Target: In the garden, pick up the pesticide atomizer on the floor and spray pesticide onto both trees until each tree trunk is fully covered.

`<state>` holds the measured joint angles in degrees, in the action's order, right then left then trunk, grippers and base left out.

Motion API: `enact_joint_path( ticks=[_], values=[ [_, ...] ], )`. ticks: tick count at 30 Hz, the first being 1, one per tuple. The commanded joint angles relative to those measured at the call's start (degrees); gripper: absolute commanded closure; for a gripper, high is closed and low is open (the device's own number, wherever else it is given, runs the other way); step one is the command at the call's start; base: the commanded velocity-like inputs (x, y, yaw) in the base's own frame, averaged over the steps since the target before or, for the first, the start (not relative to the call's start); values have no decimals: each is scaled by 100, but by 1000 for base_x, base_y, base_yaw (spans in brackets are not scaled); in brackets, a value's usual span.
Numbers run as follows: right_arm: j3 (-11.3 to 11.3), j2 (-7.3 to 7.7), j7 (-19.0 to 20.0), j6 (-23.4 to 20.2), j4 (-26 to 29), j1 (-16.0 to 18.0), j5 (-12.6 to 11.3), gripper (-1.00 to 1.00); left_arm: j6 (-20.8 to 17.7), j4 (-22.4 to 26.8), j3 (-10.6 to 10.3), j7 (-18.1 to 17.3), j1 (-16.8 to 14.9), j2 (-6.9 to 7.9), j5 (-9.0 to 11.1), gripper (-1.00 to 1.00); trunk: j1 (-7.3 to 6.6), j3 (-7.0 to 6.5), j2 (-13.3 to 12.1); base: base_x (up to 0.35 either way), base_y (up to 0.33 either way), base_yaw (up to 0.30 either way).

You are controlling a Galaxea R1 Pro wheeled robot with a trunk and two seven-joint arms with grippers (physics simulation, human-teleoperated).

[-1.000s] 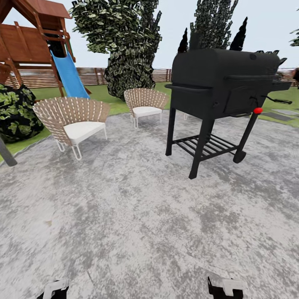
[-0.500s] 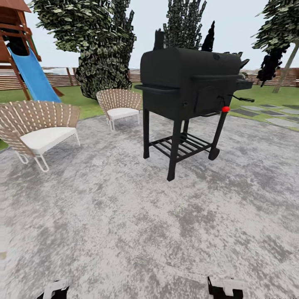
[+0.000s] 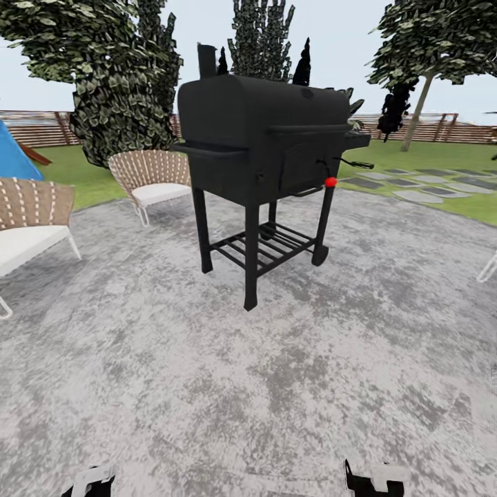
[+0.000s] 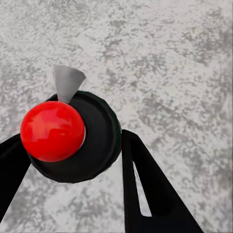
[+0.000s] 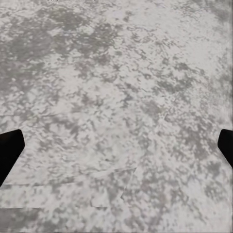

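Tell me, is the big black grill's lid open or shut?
Shut. The grill lid sits down flat on its body, with no gap showing.

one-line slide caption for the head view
Black barrel grill on mottled grey stone patio, woven chairs beside, wooden fence behind.

The barbecue grill (image 3: pixel 266 148) stands at the centre of the stone paving (image 3: pixel 276 386). Two chairs (image 3: pixel 153 181) (image 3: pixel 31 221) stand to its left. Behind lie the lawn (image 3: pixel 442 155), the fence (image 3: pixel 442 128) and a tree (image 3: pixel 435 41) at right rear.
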<state>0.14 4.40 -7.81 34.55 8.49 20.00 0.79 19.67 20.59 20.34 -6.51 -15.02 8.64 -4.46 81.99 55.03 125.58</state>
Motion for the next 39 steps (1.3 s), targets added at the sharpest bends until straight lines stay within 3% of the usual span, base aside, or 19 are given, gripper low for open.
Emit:
enact_joint_path(
  ticks=[1,39],
  values=[
    [4,-1,-19,12,-6,4,9,-100,19,-2,49,-34,-4,-3,-46,100,2,5,2,308,-85,-300],
    [4,-1,-19,15,-6,4,9,-100,22,-2,54,-34,-5,-3,-46,100,2,5,2,312,-75,-300]
  ],
)
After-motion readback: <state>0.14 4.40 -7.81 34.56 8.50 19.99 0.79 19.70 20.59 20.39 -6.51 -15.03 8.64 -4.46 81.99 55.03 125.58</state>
